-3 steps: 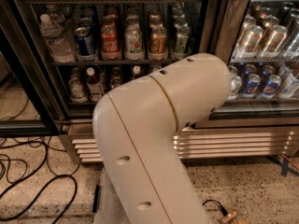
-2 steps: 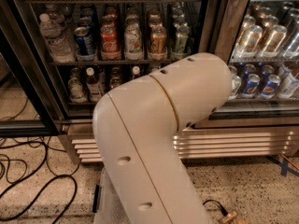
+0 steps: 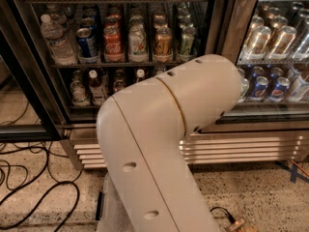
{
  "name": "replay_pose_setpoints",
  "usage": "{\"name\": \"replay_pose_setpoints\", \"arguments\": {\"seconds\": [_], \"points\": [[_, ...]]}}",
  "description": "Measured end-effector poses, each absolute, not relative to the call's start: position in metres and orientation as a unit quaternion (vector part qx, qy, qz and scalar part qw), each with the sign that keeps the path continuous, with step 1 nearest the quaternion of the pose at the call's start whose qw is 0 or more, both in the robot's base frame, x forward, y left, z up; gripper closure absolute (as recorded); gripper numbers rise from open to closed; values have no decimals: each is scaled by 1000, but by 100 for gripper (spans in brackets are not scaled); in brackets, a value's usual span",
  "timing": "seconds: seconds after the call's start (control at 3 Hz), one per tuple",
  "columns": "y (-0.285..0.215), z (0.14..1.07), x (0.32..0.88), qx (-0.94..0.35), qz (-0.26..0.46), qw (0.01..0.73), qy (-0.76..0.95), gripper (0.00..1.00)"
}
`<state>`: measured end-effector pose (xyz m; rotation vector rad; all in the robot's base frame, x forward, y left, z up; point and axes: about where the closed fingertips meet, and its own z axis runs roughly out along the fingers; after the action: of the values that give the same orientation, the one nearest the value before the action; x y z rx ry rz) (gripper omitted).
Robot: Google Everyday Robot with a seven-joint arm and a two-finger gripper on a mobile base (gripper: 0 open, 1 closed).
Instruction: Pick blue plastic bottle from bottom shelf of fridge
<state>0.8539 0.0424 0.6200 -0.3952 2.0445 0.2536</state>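
Blue plastic bottle: it is not standing out for certain, but a row of small white-capped bottles [image 3: 96,85] is sitting on the bottom shelf [image 3: 86,106] of the fridge [image 3: 218,23], toward its left edge, and which of them is blue cannot be told. Above them, a clear water bottle [image 3: 57,40] and upright drink cans [image 3: 114,42] are standing on the next rack. Black cables [image 3: 29,178] are lying on the speckled floor at the left. The robot's pale arm [image 3: 164,129] is rising from the lower middle, bending sharply at its elbow and pointing its rounded upper link to the right, covering the right half of the bottom shelf. The gripper is staying out of sight beyond that bend, so its state cannot be told. The ribbed steel grille [image 3: 251,146] is running along the fridge's base at the right.
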Motion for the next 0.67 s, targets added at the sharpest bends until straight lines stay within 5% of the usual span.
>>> {"name": "replay_pose_setpoints", "arguments": {"seconds": [0.67], "points": [[45,622,851,-164,109,499,844,100]]}}
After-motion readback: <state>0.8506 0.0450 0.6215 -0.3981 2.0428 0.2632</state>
